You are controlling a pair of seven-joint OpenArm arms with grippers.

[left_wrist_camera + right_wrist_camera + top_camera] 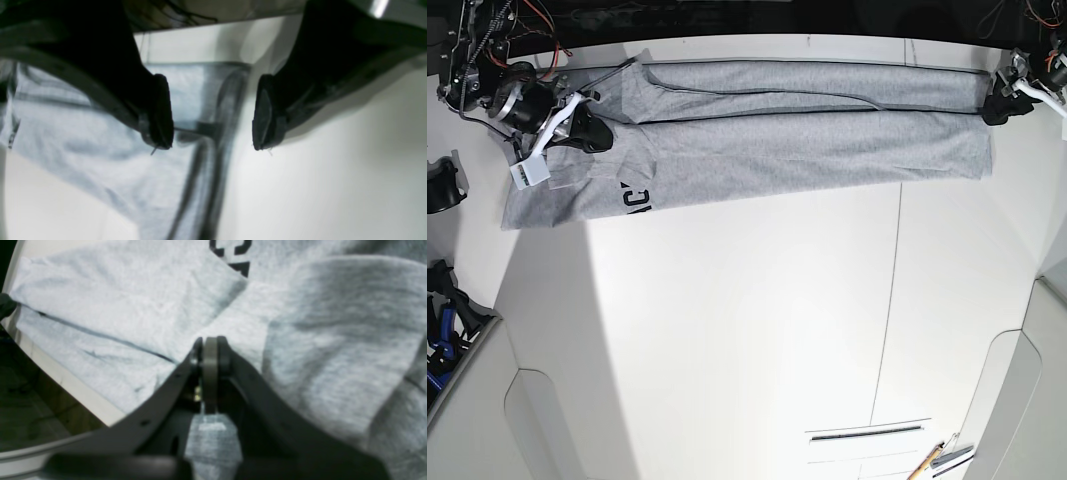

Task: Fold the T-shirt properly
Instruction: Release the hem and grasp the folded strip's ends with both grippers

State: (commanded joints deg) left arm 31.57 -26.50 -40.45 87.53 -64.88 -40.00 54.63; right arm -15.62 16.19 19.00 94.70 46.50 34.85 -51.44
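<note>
Left wrist view: left claw (213,113) stands wide open, nothing between the pads; below it the T-shirt (100,133) shows one edge with dark seam lines running down the middle of the picture, bare white bench (333,183) to the right of that edge. One pad hangs over cloth, the other over bench, so the hem lies right under the gap; picture is blurred, height above the cloth cannot be told. Right wrist view: right claw (210,353) is pressed together on a pinch of grey fabric, a strip of it showing between the fingers nearer the camera; soft folds pile to the right, black lettering (233,253) at the far edge, bench rim at the left. Base view: shirt stretched long across the far part of the bench, folded lengthwise into a band, right claw (577,125) at its left end, left claw (999,105) at its right end. Handling, as a judgement: light, limp, not fragile, sags and creases wherever it is not held; best taken at corners or hems through all layers, a thin pinch may slip. Around: cables (497,20) and arm hardware at the far left, a dark object (442,185) at the left edge, a pencil-like item (932,460) near the front; none lies on the shirt, and the wide near bench is open for folding
</note>
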